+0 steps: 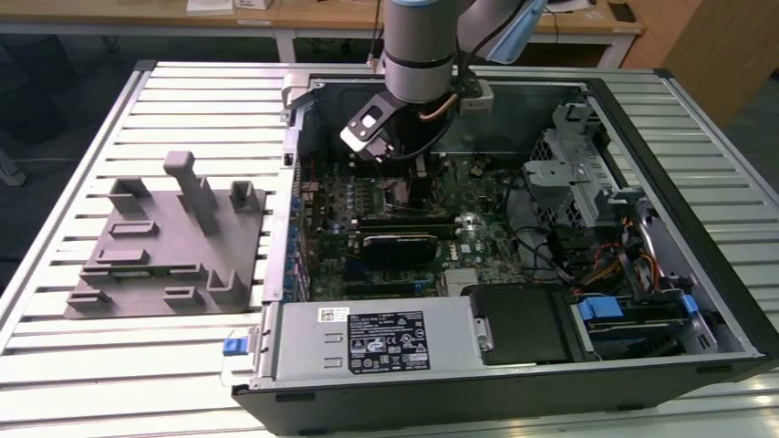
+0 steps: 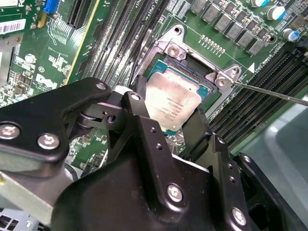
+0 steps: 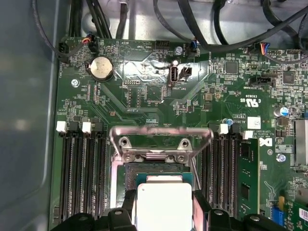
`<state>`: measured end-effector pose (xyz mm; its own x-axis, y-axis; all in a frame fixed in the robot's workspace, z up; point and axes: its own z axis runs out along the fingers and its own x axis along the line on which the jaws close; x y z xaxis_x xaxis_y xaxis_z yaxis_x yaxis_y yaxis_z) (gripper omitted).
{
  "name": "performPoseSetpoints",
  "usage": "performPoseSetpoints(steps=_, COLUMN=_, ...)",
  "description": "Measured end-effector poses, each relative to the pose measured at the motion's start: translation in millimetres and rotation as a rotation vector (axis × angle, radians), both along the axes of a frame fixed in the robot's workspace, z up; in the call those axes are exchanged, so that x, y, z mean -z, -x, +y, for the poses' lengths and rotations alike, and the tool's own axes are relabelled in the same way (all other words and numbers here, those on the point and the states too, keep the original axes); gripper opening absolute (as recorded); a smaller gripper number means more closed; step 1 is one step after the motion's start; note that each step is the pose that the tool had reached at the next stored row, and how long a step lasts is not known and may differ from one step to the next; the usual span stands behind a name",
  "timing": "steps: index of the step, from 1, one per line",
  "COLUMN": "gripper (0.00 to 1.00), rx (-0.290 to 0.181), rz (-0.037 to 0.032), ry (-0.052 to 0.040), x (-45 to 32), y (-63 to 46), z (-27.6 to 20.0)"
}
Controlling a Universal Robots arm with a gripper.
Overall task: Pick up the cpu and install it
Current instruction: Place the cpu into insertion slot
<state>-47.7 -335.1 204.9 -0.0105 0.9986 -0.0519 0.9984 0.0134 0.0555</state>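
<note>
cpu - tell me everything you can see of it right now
The cpu is a small flat square chip with a pale silvery metal top, faint print and a greenish rim. It sits between the two black fingers of the gripper, which meet its opposite edges. It is directly over the open socket on the green motherboard, whose metal retention frame is swung open. Whether it is fully seated cannot be told.

slatted table bears grey fixture and computer case (lid off).

Arm reaches into open computer case, hand above motherboard; grey fixture on table beside case.
</note>
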Motion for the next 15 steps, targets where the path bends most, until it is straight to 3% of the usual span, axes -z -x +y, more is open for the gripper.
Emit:
performPoseSetpoints(steps=9, gripper=0.54, rx=0.0, rz=0.0002, ry=-0.0002, x=3.4, y=-0.4, z=4.3)
performPoseSetpoints(steps=15, gripper=0.54, rx=0.001, rz=0.0007, ry=0.0, x=6.4, y=-0.4, z=4.3)
